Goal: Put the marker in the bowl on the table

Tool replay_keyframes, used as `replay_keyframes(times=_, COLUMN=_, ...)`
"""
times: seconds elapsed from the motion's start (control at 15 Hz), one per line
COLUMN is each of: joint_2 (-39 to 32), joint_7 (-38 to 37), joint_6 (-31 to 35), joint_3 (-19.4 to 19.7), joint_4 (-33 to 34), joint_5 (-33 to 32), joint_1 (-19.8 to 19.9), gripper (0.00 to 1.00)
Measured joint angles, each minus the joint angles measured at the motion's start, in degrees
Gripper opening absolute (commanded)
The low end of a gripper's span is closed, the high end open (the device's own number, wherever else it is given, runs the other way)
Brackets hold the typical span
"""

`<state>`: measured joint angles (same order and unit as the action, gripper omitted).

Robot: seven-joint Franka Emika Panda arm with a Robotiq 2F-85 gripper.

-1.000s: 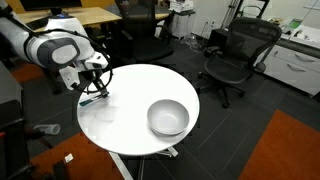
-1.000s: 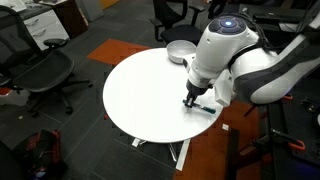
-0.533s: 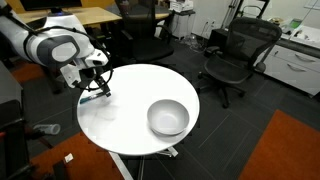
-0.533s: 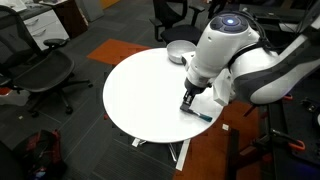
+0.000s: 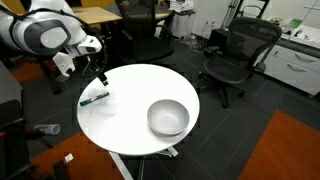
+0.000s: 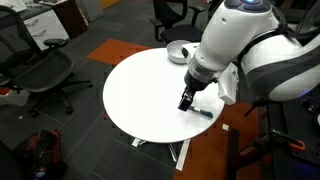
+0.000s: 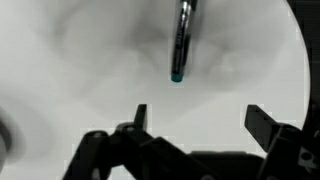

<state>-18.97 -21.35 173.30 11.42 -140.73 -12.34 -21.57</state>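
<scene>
The teal-and-dark marker (image 5: 95, 98) lies flat on the round white table (image 5: 130, 90) near its edge, also seen in the exterior view from the opposite side as the marker (image 6: 203, 112). In the wrist view the marker (image 7: 181, 40) lies on the table (image 7: 60, 60), beyond the fingertips. My gripper (image 5: 100, 78) hangs just above it, open and empty; in the wrist view the gripper (image 7: 200, 118) has its jaws wide apart over bare tabletop. The white bowl (image 5: 168, 117) stands across the table, apart from the marker, and appears as the bowl (image 6: 178, 52) at the far rim.
Black office chairs (image 5: 235, 55) stand around the table, one more chair (image 6: 40, 75) off to the side. A wooden desk (image 5: 85, 15) is behind the arm. The floor is dark with orange carpet patches (image 5: 290, 150).
The gripper has opened and let go of the marker, which now lies on the table. The arm has lifted up and away from it.
</scene>
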Motion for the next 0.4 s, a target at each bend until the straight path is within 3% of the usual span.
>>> replay_keyframes(times=0.4, joint_2=2.91, joint_7=-0.02, joint_6=-1.7, joint_3=-1.83, joint_4=-1.92, joint_5=0.0, joint_1=0.58, gripper=1.0)
